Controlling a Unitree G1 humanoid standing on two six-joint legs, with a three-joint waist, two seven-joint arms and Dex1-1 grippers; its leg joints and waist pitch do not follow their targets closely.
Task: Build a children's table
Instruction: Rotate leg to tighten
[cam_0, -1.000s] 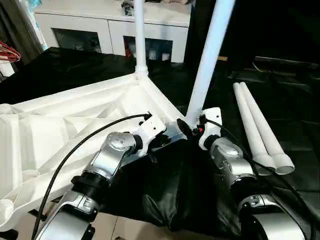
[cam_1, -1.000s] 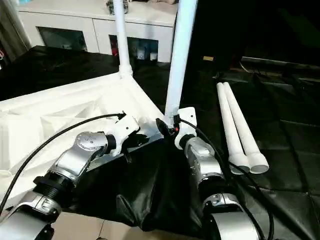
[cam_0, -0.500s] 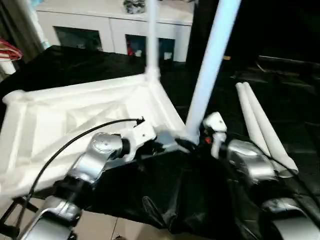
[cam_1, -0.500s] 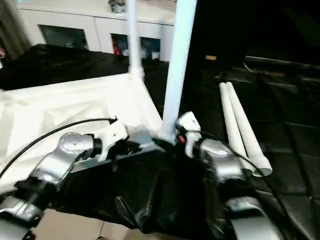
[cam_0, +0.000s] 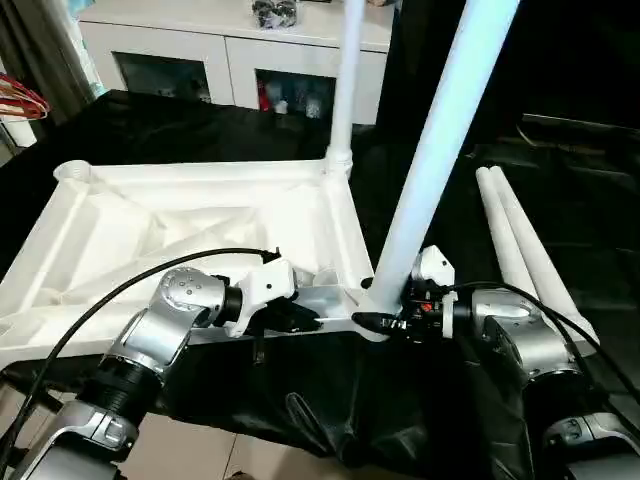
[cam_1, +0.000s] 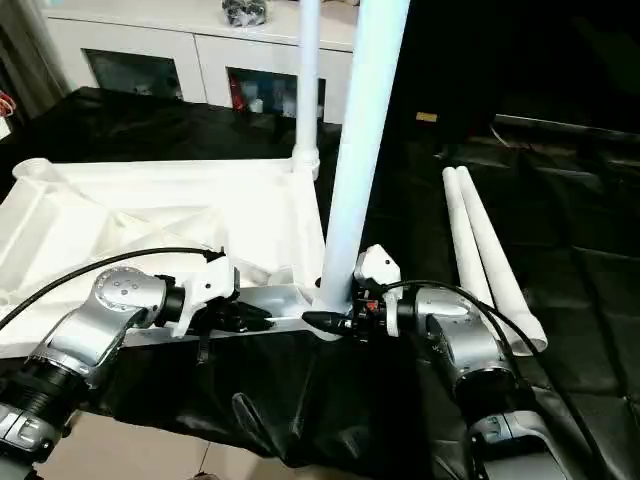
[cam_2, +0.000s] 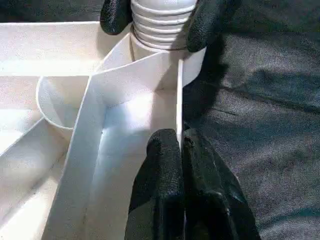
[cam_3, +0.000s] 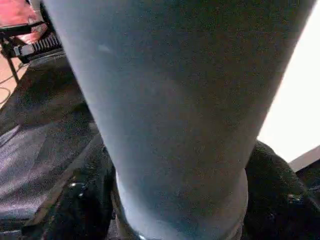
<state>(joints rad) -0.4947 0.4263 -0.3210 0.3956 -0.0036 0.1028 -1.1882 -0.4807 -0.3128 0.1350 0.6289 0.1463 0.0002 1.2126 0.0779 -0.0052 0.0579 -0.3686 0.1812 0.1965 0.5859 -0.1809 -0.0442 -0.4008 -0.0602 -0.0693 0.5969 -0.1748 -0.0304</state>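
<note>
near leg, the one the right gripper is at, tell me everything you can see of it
The near leg is a long, smooth white plastic-looking tube, standing nearly upright, leaning slightly. Its ribbed foot sits in the near corner socket of the upturned tabletop. The right gripper has one black finger on each side of that foot.

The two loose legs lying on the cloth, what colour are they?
White; the loose legs show best in the right eye view.

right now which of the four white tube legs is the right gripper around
The near-corner upright white plastic tube leg, its base between the right gripper; another stands farther, two lie flat.
</note>
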